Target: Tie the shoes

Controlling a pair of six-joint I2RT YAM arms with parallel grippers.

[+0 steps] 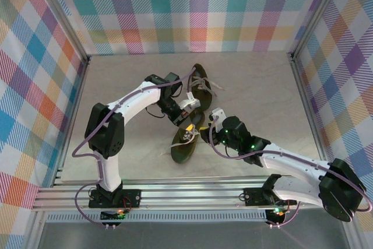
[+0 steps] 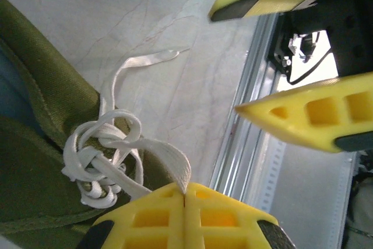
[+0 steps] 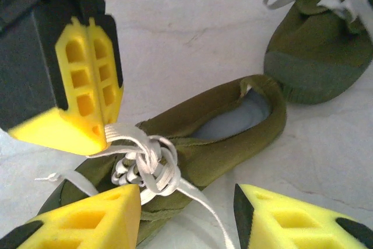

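Two dark olive shoes with cream laces lie mid-table: the near shoe [image 1: 185,143] and the far shoe [image 1: 199,81]. In the right wrist view the near shoe [image 3: 227,123] lies across the middle and the far shoe [image 3: 317,45] sits at the upper right. My left gripper [image 2: 185,193] is shut on a flat loop of the near shoe's lace [image 2: 169,158], just beside the loose tangle of laces [image 2: 102,155] over its tongue. My right gripper [image 3: 186,214] stands open low over that tangle [image 3: 145,164], with a free lace end [image 3: 204,202] running out between its fingers.
Plaid cloth walls [image 1: 192,4] close in the marble-look table [image 1: 262,80] on three sides. An aluminium rail [image 2: 245,138] runs along the near edge. The two grippers hang close together above the near shoe.
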